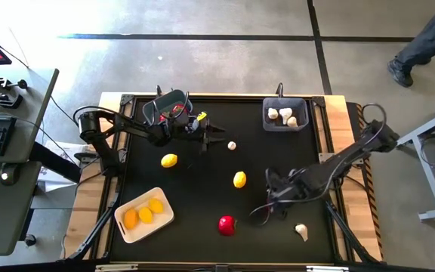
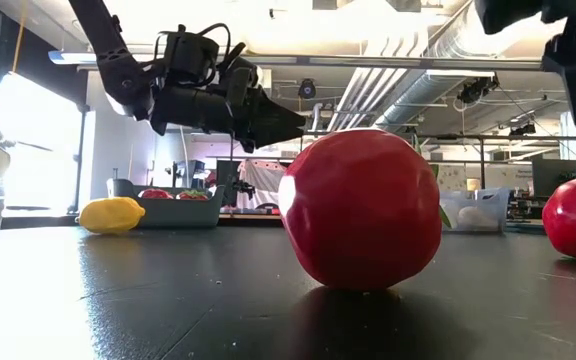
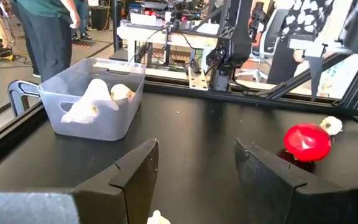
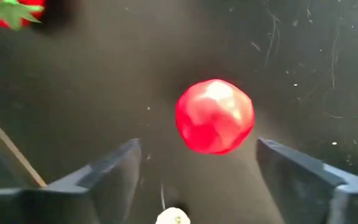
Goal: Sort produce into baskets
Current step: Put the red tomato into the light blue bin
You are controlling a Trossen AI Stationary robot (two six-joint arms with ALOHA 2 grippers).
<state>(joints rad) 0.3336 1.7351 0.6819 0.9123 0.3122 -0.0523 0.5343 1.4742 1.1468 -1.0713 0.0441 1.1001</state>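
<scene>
My right gripper (image 1: 272,204) (image 4: 194,168) hangs open over a red round piece (image 4: 214,116) (image 2: 575,215) that lies on the table between its fingers, untouched; in the high view the arm hides this piece. Another red piece (image 1: 226,224) (image 2: 360,208) lies near the front edge. My left gripper (image 1: 211,136) (image 3: 194,168) is open and empty, raised above the table beside the grey-blue bin (image 1: 168,109), which holds red pieces. The dark grey bin (image 1: 284,115) (image 3: 95,99) holds garlic bulbs. The cream tray (image 1: 143,215) holds three orange fruits.
Loose on the black table lie two lemons (image 1: 169,160) (image 1: 239,179), a garlic bulb (image 1: 232,145) just ahead of my left gripper, and another bulb (image 1: 301,231) at the near right. People stand in the room beyond the table.
</scene>
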